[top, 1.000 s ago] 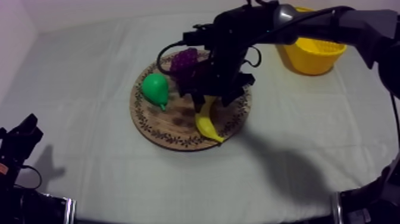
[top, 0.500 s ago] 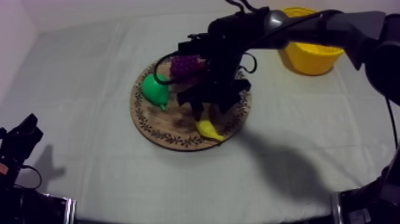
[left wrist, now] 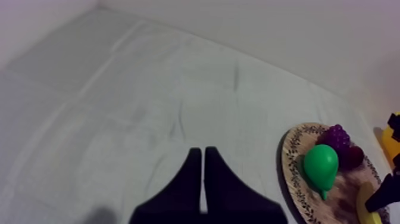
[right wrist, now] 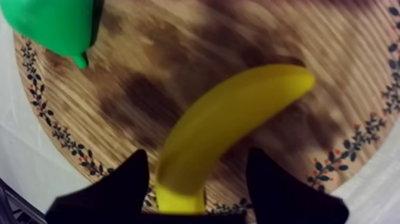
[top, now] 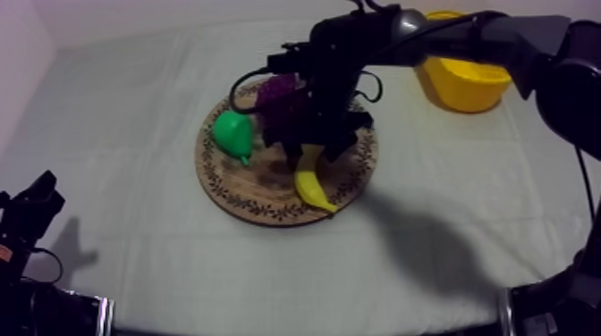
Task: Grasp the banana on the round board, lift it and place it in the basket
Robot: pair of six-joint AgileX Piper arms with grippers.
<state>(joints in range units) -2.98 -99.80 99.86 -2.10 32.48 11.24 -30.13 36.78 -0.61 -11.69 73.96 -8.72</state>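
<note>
Table: grey-white cloth (top: 125, 116) covers the whole surface, with a pale wall behind.
Board (top: 234, 198): round, patterned rim, near the table centre.
Banana (right wrist: 229, 116): lies flat on the near right part of the board, one end at the rim, the other end under my right gripper.
Right gripper (right wrist: 196, 158): I read it as low over the banana, fingers spread wide, one on each side of the fruit, nothing gripped.
Pear (top: 234, 134): green, on the left part of the board.
Grapes (top: 279, 94): purple, on the far part of the board, just beside the pear.
Small red fruit (left wrist: 355, 156): touching the grapes.
Basket (top: 465, 85): yellow, far right of the table, well apart from the board.
Left gripper (left wrist: 203, 152): low at my left side, well apart from the board, fingers pressed together, holding nothing.
</note>
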